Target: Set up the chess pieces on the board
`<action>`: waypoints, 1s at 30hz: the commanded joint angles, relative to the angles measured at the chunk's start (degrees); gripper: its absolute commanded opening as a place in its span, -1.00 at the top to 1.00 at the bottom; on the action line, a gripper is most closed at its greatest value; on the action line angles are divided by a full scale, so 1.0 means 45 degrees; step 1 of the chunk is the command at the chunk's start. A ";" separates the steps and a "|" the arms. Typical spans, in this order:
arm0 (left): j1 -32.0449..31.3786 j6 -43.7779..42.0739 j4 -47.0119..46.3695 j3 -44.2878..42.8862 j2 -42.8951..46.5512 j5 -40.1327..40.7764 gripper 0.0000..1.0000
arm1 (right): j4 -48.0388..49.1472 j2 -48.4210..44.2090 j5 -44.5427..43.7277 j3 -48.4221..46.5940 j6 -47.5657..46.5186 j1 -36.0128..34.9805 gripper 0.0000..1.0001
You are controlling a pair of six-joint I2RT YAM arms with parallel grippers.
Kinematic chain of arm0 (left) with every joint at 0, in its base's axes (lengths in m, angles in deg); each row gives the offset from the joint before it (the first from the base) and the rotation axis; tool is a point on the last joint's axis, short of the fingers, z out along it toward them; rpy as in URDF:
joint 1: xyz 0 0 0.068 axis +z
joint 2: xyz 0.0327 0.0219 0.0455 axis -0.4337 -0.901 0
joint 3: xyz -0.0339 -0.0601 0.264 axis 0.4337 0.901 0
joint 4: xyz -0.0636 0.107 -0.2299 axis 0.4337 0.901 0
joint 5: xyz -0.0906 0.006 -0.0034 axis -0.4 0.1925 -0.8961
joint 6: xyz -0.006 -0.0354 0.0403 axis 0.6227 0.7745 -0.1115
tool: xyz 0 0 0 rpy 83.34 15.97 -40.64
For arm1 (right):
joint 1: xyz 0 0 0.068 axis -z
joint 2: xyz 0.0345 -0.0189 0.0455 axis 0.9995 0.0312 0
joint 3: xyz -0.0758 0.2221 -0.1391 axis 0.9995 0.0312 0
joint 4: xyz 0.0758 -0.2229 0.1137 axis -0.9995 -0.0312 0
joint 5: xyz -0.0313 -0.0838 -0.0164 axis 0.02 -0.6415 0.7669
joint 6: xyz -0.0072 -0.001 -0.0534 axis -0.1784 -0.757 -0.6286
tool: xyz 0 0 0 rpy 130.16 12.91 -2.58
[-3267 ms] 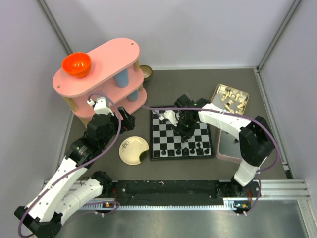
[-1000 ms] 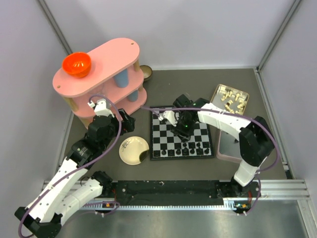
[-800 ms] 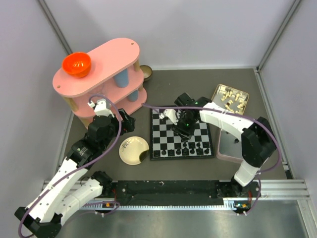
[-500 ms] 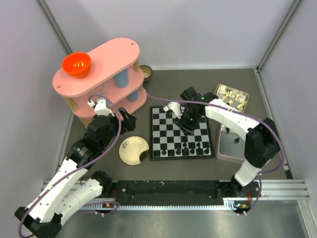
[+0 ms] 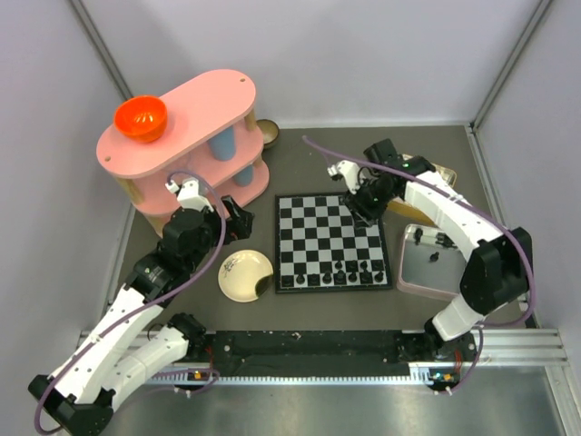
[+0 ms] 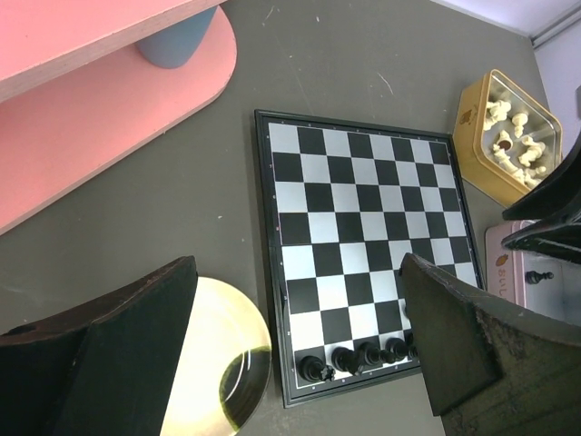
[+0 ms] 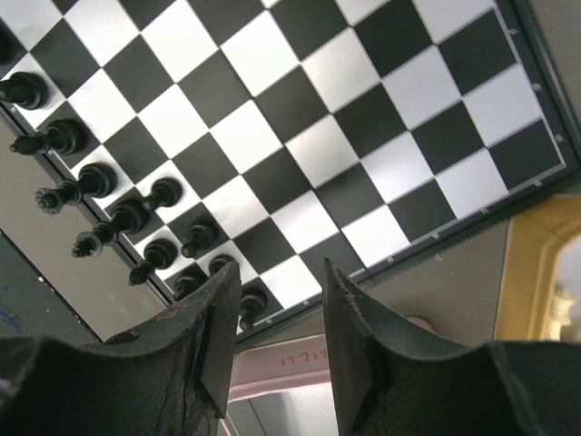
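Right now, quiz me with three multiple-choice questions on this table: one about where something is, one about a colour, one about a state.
1. Where do the black pieces on the board stand?
A) along its near edge
B) along its far edge
C) in its centre

2. What colour is the bowl on the shelf?
A) green
B) orange
C) blue

3. How is the left tool?
A) shut on a piece
B) open and empty
C) shut and empty

Answers:
1 A: they fill the rows nearest the robot.
2 B: it shows bright orange on the top deck.
3 B: its jaws stand wide apart, nothing between them.
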 commanded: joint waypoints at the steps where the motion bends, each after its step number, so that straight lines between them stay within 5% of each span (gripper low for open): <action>1: 0.0053 -0.0216 -0.0772 -0.0286 -0.0011 -0.0239 -0.97 | -0.0052 -0.0930 0.0462 -0.0827 0.0199 0.1168 0.17; 12: 0.0072 -0.0781 -0.1456 -0.0832 -0.0635 -0.1059 -0.97 | 0.0065 -0.2276 0.1205 -0.1101 0.0687 0.3979 -0.01; 16: 0.0092 -0.1387 -0.1320 -0.1437 -0.1064 -0.1235 -0.97 | 0.0163 -0.2668 0.1439 -0.1315 0.1038 0.5076 -0.35; 24: 0.0170 -0.2675 -0.0714 -0.2922 -0.1768 -0.1372 -0.97 | 0.0319 -0.3274 0.1674 -0.1901 0.1585 0.6814 -0.62; 25: 0.0170 -0.2793 -0.0656 -0.3039 -0.1808 -0.1353 -0.97 | 0.0339 -0.3390 0.1616 -0.1999 0.1721 0.7106 -0.70; 26: 0.0170 -0.3046 -0.0501 -0.3330 -0.1847 -0.1295 -0.97 | 0.0339 -0.3410 0.1538 -0.2096 0.1781 0.7283 -0.98; 30: 0.0209 -0.3691 -0.0109 -0.4171 -0.1925 -0.1236 -0.97 | 0.0514 -0.3586 0.1051 -0.2701 0.1821 0.8123 -0.98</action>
